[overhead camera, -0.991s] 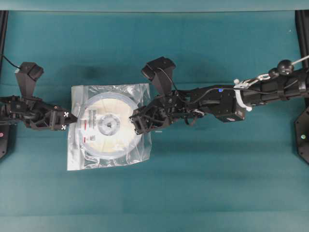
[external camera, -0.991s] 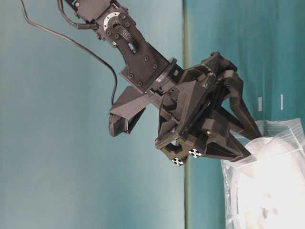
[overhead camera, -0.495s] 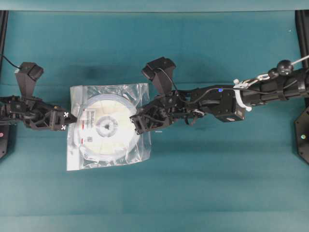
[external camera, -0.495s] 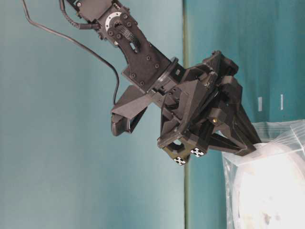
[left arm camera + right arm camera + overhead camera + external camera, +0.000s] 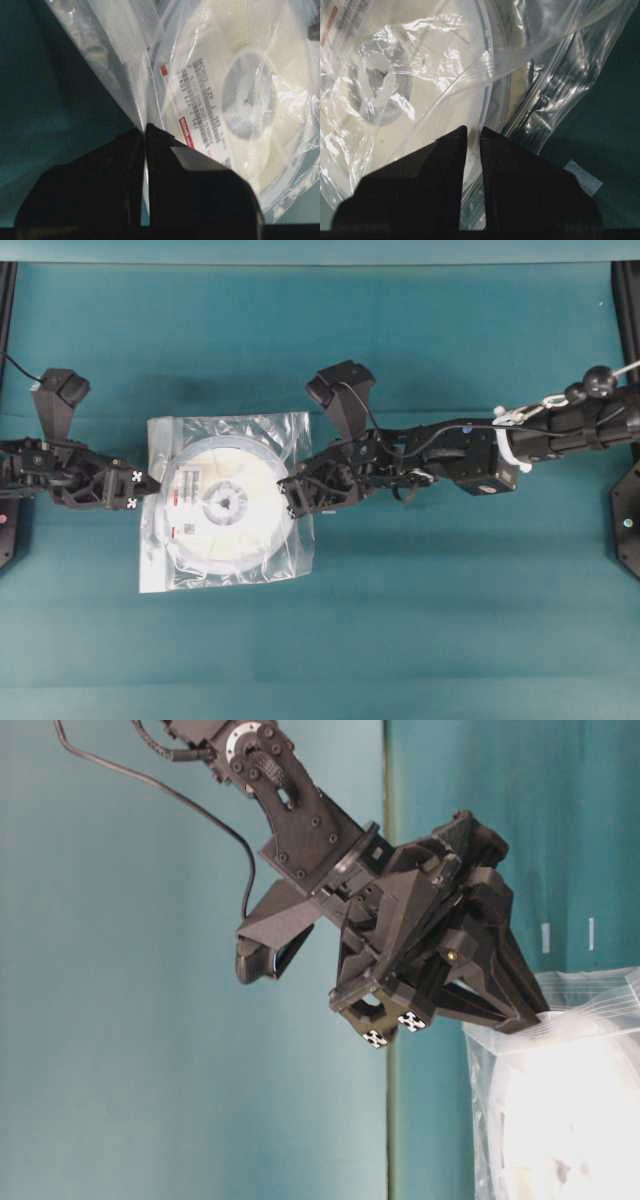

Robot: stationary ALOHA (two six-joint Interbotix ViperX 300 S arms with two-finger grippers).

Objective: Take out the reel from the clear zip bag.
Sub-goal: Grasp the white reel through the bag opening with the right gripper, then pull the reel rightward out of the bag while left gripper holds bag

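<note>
We see a teal table (image 5: 430, 620) under everything. The bag (image 5: 160, 575) is clear with glinting whitish creases and a milky ribbed zip strip (image 5: 131, 25). Inside, the reel (image 5: 255, 485) shows a cream face, a grey hub (image 5: 225, 503), and a white label (image 5: 200, 117) printed black with red marks. Both arms are black, with small white cross marks (image 5: 134, 477).

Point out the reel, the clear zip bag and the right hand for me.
reel (image 5: 225, 502), overhead view, grey hub.
clear zip bag (image 5: 160, 570), overhead view, bare lower left corner.
right hand (image 5: 473, 131), right wrist view, between fingertips.
</note>
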